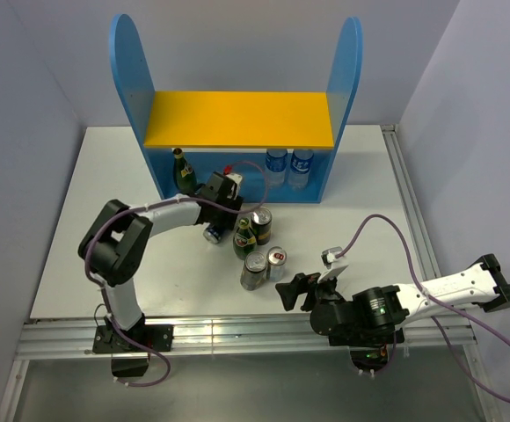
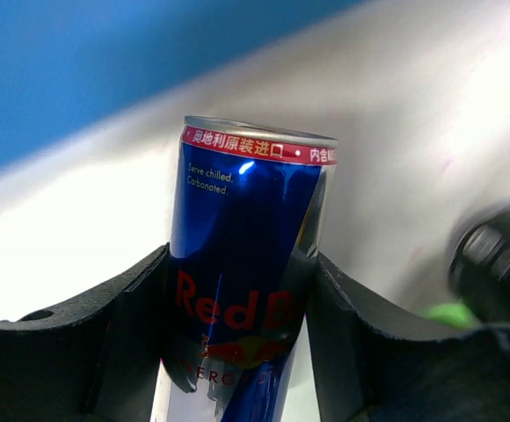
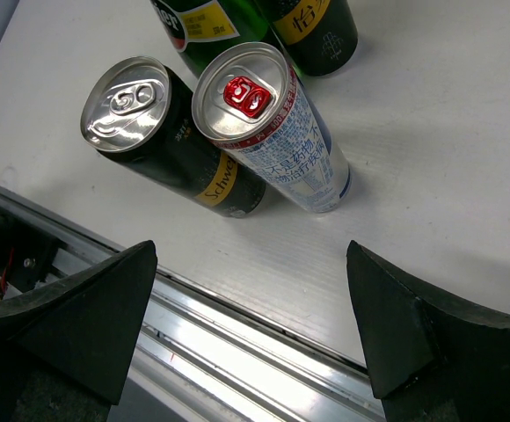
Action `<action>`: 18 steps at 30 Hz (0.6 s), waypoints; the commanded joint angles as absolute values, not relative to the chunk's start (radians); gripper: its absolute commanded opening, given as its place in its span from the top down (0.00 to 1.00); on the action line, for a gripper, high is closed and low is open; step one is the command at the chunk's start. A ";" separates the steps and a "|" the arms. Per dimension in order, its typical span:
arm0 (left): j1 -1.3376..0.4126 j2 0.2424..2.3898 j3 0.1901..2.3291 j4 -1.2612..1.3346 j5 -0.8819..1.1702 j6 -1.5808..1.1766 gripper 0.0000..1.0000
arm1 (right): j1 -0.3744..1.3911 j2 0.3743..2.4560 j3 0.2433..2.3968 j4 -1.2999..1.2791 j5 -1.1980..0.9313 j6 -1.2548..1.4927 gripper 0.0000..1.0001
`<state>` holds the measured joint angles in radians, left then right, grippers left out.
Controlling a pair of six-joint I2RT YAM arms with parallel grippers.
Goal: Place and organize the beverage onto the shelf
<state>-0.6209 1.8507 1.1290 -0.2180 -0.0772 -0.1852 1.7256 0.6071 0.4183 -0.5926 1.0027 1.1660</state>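
Left gripper (image 2: 242, 303) is clenched on the Red Bull can (image 2: 251, 202), black pads squeezing both flanks low on the body. That leaves the silver rim free, handy for sliding it in under a board. From above, can (image 1: 214, 232) and left gripper (image 1: 222, 202) sit just off the shelf (image 1: 130, 61), which stands at the counter's (image 1: 369, 176) 12 o'clock end. I cannot tell whether the can is off the surface.

Look at the lower level: a green bottle (image 1: 182, 170) tucked in at the left, two blue-labelled drinks (image 1: 288, 165) at the right, open floor between them. My read is that the gap is where this can is headed, standing clear of its neighbours.

At the counter's centre the rest wait in a tight cluster: a second green bottle (image 1: 244, 236), a dark can (image 1: 261, 218) at its 1 o'clock, a Schweppes can (image 1: 254, 268) and a silver can (image 1: 275, 259) with a red tab.

Right gripper (image 1: 297, 290) hovers at the cluster's 4 o'clock, released, jaws spread wide and holding nothing. Its wrist view looks down on the Schweppes can (image 3: 141, 114) and silver can (image 3: 255, 105), which touch side by side. Picking one means threading a finger into a crowd, a likely spot for a knock-over.
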 commanded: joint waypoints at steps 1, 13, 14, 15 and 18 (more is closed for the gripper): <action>-0.618 1.709 1.103 -0.274 -0.162 -0.258 1.00 | 1.733 0.603 0.423 -0.588 1.039 1.181 0.05; -0.670 1.335 1.135 -0.354 -0.497 -0.376 1.00 | 1.735 0.611 0.425 -0.584 1.039 1.178 0.05; -0.682 1.313 1.138 -0.354 -0.541 -0.380 1.00 | 1.735 0.612 0.425 -0.584 1.040 1.177 0.05; -0.689 1.290 1.135 -0.348 -0.554 -0.380 1.00 | 1.735 0.612 0.425 -0.583 1.040 1.177 0.05; -0.715 1.189 1.114 -0.292 -0.616 -0.373 1.00 | 1.735 0.618 0.426 -0.581 1.040 1.177 0.05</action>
